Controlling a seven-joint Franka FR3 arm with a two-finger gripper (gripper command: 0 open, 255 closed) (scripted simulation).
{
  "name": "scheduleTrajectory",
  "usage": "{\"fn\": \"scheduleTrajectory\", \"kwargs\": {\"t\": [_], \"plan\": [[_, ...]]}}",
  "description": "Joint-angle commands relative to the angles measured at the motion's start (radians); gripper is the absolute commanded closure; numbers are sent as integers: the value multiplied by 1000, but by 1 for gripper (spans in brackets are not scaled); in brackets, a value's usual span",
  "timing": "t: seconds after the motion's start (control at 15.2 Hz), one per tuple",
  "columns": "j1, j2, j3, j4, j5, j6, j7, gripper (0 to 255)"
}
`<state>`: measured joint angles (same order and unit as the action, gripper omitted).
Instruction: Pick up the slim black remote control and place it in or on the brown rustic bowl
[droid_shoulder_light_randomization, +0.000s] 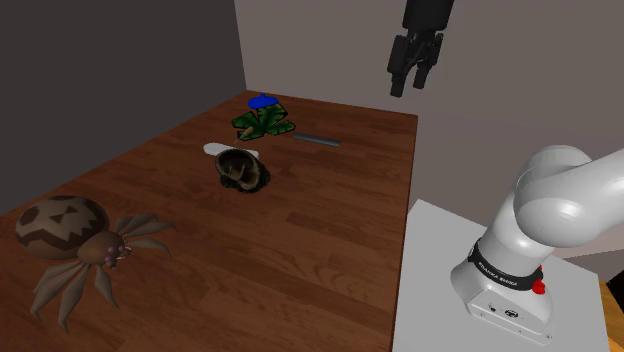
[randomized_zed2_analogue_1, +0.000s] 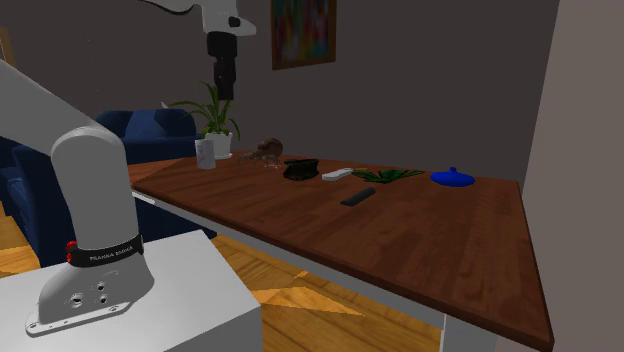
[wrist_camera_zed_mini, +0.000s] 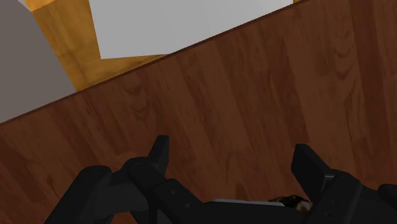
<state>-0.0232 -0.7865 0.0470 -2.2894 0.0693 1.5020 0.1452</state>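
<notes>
The slim dark remote (droid_shoulder_light_randomization: 317, 139) (randomized_zed2_analogue_1: 357, 197) lies flat on the wooden table (droid_shoulder_light_randomization: 300, 240), near the far side in the shoulder view. The brown bowl (droid_shoulder_light_randomization: 243, 170) (randomized_zed2_analogue_1: 300, 170) stands upright a short way from it, toward the table's middle. My black gripper (droid_shoulder_light_randomization: 410, 85) (randomized_zed2_analogue_1: 225, 90) hangs high above the table, to the right of the remote in the shoulder view, well clear of both. In the wrist view the fingers (wrist_camera_zed_mini: 159, 153) stand apart with nothing between them, gripper (wrist_camera_zed_mini: 235, 159) open over bare wood.
A white object (droid_shoulder_light_randomization: 225, 150) lies against the bowl. A green leafy item (droid_shoulder_light_randomization: 262, 122) and a blue lid-like thing (droid_shoulder_light_randomization: 262, 101) sit near the far edge. A large brown spider figure (droid_shoulder_light_randomization: 75, 240) fills the near left. A potted plant (randomized_zed2_analogue_1: 215, 120) and cup (randomized_zed2_analogue_1: 205, 153) stand at a corner.
</notes>
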Motion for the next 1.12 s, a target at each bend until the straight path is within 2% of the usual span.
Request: {"fn": "scheduleTrajectory", "kwargs": {"t": [0.0,0.53,1.06], "plan": [[0,0,0,0,0,0,0,0],[-10,201,-101,-16,-54,208,-174,0],[-12,465,-188,63,-61,386,-342,0]]}}
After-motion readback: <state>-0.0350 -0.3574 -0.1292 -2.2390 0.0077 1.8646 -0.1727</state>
